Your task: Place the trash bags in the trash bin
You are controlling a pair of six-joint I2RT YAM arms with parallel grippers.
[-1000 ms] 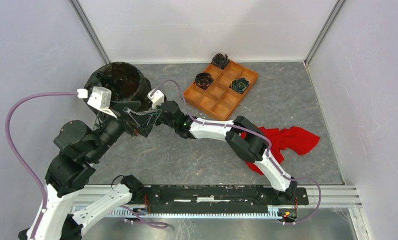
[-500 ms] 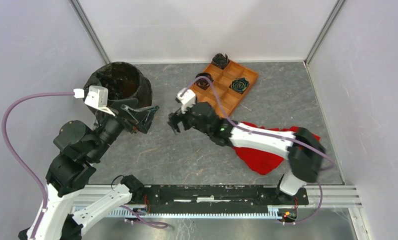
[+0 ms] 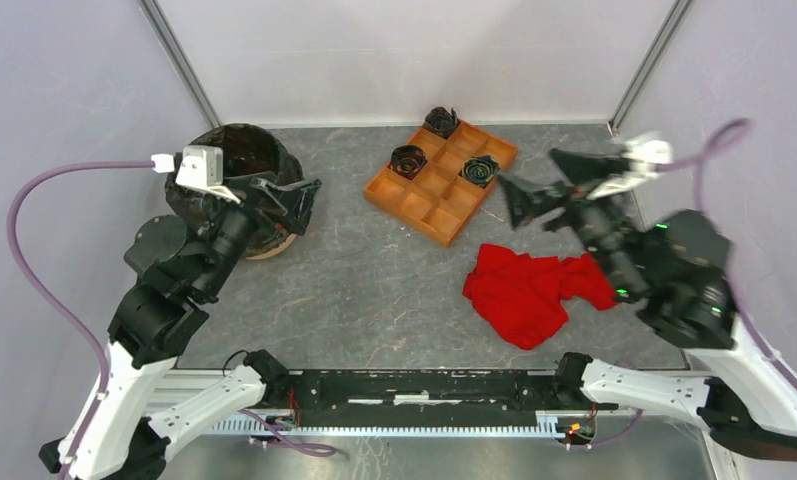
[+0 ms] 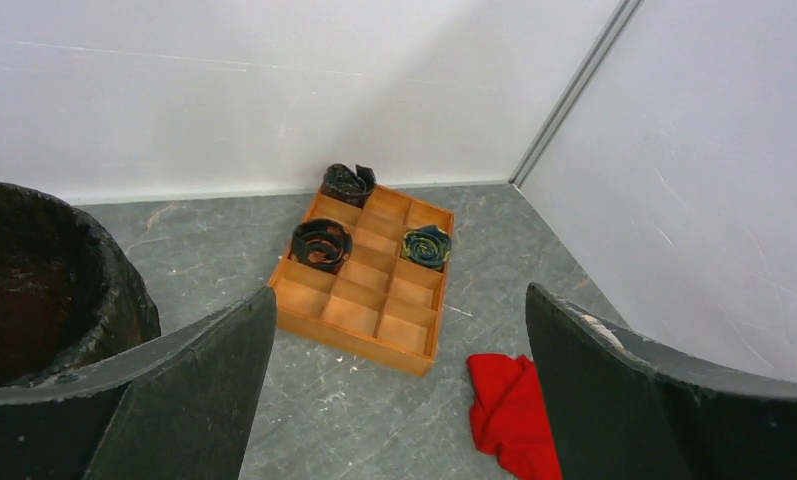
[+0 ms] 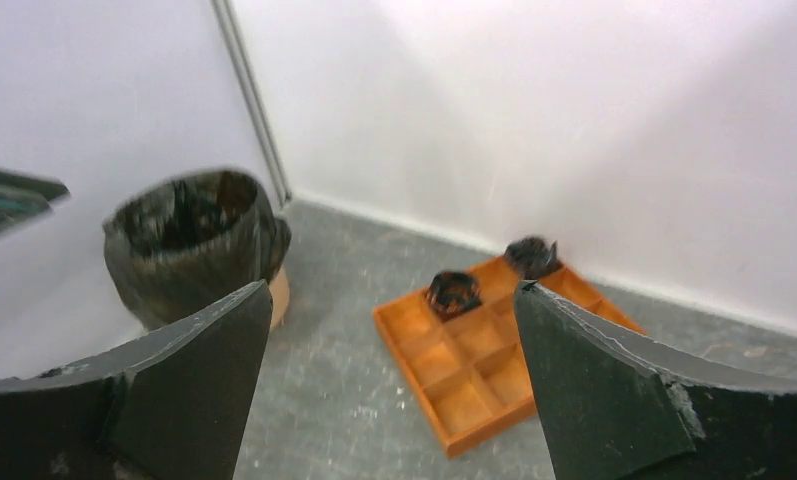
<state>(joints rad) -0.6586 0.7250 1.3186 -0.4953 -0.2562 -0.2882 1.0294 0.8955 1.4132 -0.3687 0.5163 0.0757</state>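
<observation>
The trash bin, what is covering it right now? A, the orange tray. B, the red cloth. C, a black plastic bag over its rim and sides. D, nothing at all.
C: the black trash bag wraps the rim and sides of the trash bin, leaving only its orange base showing; the red cloth lies well away from it.

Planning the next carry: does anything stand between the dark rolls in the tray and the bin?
Nothing lies between tray and trash bin; only the open left end effector hangs beside the bin's tray-facing rim.
</observation>
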